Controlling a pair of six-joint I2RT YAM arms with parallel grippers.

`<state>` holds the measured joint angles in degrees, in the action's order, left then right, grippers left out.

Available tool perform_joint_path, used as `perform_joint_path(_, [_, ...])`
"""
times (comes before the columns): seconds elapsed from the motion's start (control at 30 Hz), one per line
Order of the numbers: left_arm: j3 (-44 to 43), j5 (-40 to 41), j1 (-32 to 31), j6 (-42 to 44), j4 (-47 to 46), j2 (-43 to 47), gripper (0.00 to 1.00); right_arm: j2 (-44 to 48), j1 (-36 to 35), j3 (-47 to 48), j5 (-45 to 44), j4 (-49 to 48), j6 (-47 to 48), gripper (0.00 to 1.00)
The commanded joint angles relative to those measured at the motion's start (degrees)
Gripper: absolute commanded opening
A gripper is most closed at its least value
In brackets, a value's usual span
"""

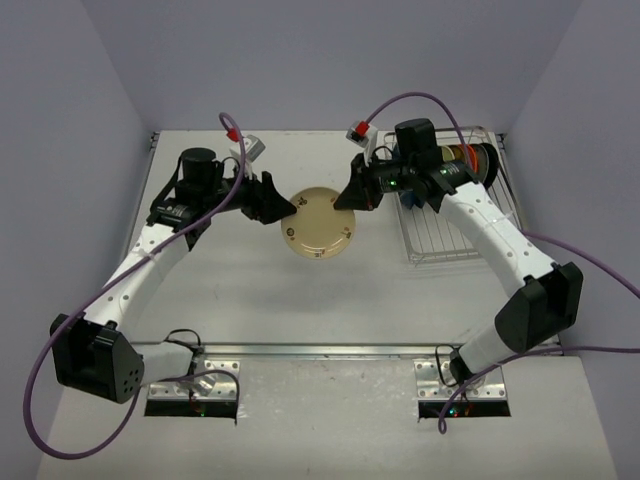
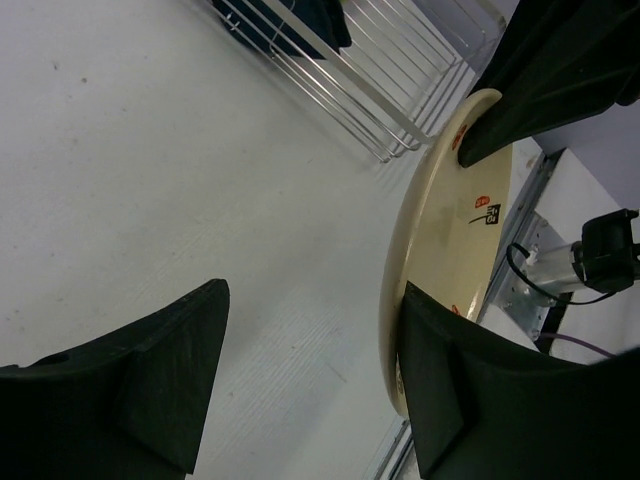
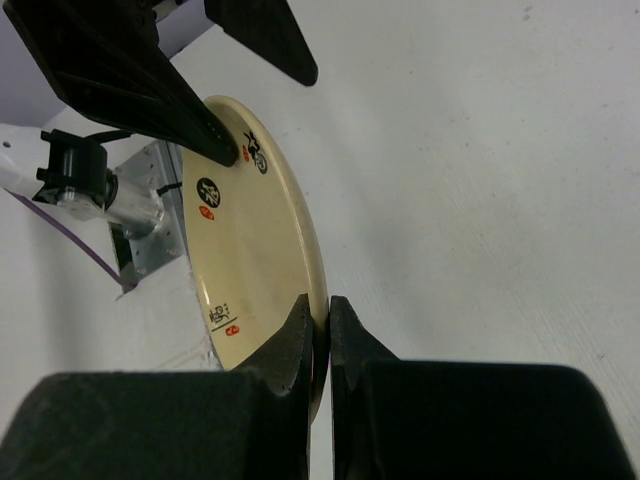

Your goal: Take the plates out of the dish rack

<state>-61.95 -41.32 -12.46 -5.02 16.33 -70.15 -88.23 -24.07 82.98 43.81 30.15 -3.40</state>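
Observation:
A cream plate [image 1: 320, 222] with small red and black marks hangs flat above the table between both arms. My right gripper [image 1: 347, 199] is shut on its right rim; the pinch shows in the right wrist view [image 3: 328, 305] on the plate [image 3: 250, 240]. My left gripper [image 1: 287, 208] is open and straddles the plate's left rim [image 2: 440, 230]; one finger lies over the upper face and the other stands well apart [image 2: 312, 300]. The wire dish rack [image 1: 445, 240] stands at the right and holds black and orange-red plates [image 1: 468, 160] at its far end. A dark blue plate [image 2: 290, 20] sits in the rack [image 2: 380, 100].
Purple cables loop over both arms. Metal mounting plates [image 1: 190, 385] run along the near table edge. Lilac walls close the table on three sides.

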Motion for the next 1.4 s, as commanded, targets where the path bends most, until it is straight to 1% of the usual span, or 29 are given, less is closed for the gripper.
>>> perform_joint_path(0.0, [-1.94,-0.25,-0.9,0.71,0.39,-0.6,0.59,-0.27,-0.85,3.83,1.89,-4.22,-2.31,0.0])
perform_joint_path(0.1, [-1.3,-0.38,-1.18,2.21,1.59,-0.61,0.48,-1.04,-1.07,4.08,1.54,-4.21,-2.31,0.0])
perform_joint_path(0.17, [-1.09,0.31,-1.25,3.02,2.56,-0.86,0.31,-1.65,-1.07,4.67,1.42,-4.31,-2.54,0.0])
perform_joint_path(0.23, [-1.16,1.55,-1.34,3.82,4.12,-1.59,0.1,-2.14,-1.07,5.11,0.9,-4.85,-3.3,0.0])
perform_joint_path(0.27, [-1.26,2.04,-1.31,4.18,4.74,-1.93,0.03,-2.32,-1.07,5.39,0.53,-4.93,-3.61,0.0])
perform_joint_path(0.3, [-1.41,2.72,-1.06,4.49,5.3,-2.74,0.0,-2.59,-1.07,5.73,-0.47,-4.92,-4.2,0.01])
perform_joint_path(0.33, [-1.39,2.61,-0.84,4.48,5.48,-3.1,0.0,-2.95,-1.06,6.08,-0.62,-4.83,-4.62,0.06])
perform_joint_path(0.37, [-1.06,2.09,-0.06,4.35,5.68,-3.69,0.0,-3.47,-1.0,6.47,-2.38,-4.7,-5.02,0.2])
perform_joint_path(0.4, [-0.76,1.24,1.74,3.43,5.07,-4.4,0.0,-4.05,-0.98,6.79,-3.56,-4.61,-5.34,0.31])
perform_joint_path(0.43, [-0.42,-0.17,3.47,2.1,4.0,-5.34,0.0,-4.48,-0.85,6.86,-5.05,-4.58,-5.91,0.45])
perform_joint_path(0.47, [-0.1,-1.91,5.29,0.69,2.84,-6.42,0.0,-4.77,-0.55,6.73,-6.77,-4.56,-6.73,0.62])
perform_joint_path(0.5, [-0.12,-3.55,10.19,-0.43,2.08,-7.57,0.0,-4.94,0.07,6.56,-7.38,-4.39,-7.75,0.72])
perform_joint_path(0.53, [-0.4,-5.1,12.85,-1.46,1.56,-8.99,0.0,-5.02,0.11,6.39,-7.89,-4.31,-7.85,0.79])
perform_joint_path(0.6, [-2.45,-7.08,18.78,-2.66,1.06,-12.31,0.0,-5.09,1.61,5.92,-8.52,-3.95,-9.19,0.89])
perform_joint_path(0.63, [-3.66,-6.92,22.9,-3.18,0.95,-15.46,0.0,-4.86,2.42,5.29,-9.21,-3.78,-9.65,0.96])
perform_joint_path(0.67, [-4.74,-6.56,25.81,-3.51,0.8,-17.91,0.0,-4.71,3.17,4.76,-9.62,-3.65,-9.96,0.99])
perform_joint_path(0.8, [-12.03,1.16,33.51,-3.6,0.72,-28.29,0.0,-3.39,8.38,2.31,-10.36,-3.35,-11.06,0.99])
perform_joint_path(0.93, [-17.62,7.34,38.12,-3.65,0.14,-37.48,0.0,-1.76,12.15,-0.46,-10.71,-3.19,-10.74,0.99])
perform_joint_path(1.1, [-23.02,11.22,40.24,-3.28,-0.51,-45.61,0.0,0.78,15.74,-3.79,-10.76,-2.64,-9.11,0.99])
perform_joint_path(1.23, [-25.08,14.0,40.49,-2.81,-0.77,-51.0,0.0,2.54,16.68,-5.57,-11.53,-1.62,-6.85,0.99])
perform_joint_path(1.37, [-27.01,17.28,40.57,-2.05,-0.38,-54.57,0.0,3.31,17.12,-5.92,-12.01,-0.52,-5.33,0.99])
